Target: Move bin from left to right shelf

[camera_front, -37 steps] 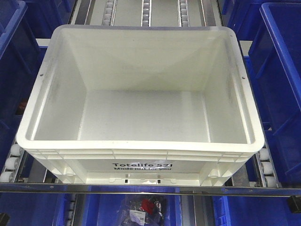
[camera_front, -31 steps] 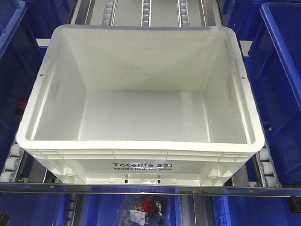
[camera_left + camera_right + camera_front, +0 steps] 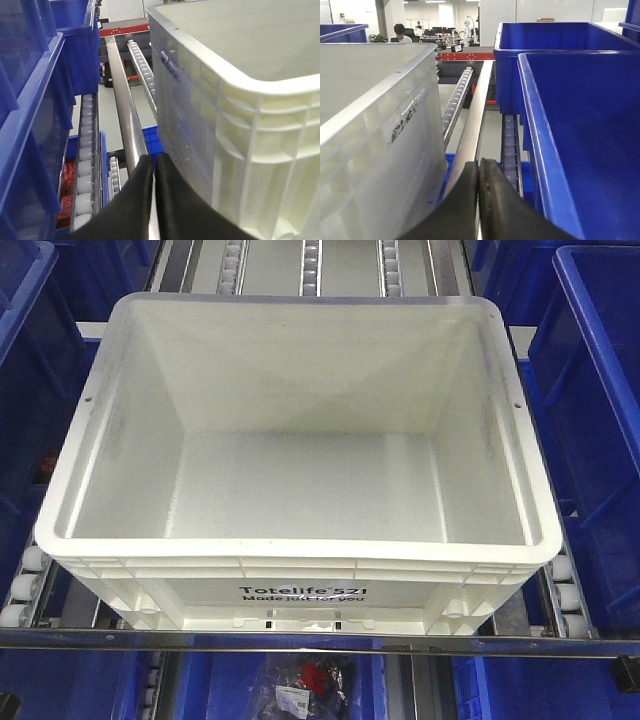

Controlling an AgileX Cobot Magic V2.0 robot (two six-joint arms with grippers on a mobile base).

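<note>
The white bin (image 3: 305,485) is empty and stands on a grey roller rack behind a shiny silver front bar (image 3: 300,641), its "Totelife 521" print facing me. Whether this rack is the left or the right shelf I cannot tell. Only the tip of each gripper shows in the front view. In the left wrist view my left gripper (image 3: 154,161) is shut and empty, just left of the bin's ribbed side wall (image 3: 240,125) and over a steel rail (image 3: 122,115). In the right wrist view my right gripper (image 3: 479,165) is shut and empty, just right of the bin's other wall (image 3: 375,130).
Blue bins stand close on both sides (image 3: 25,360) (image 3: 600,390), leaving narrow gaps with roller tracks (image 3: 25,580). A blue bin (image 3: 590,125) lies right of the right gripper, another (image 3: 30,125) left of the left gripper. A lower blue bin holds a bagged item (image 3: 305,680).
</note>
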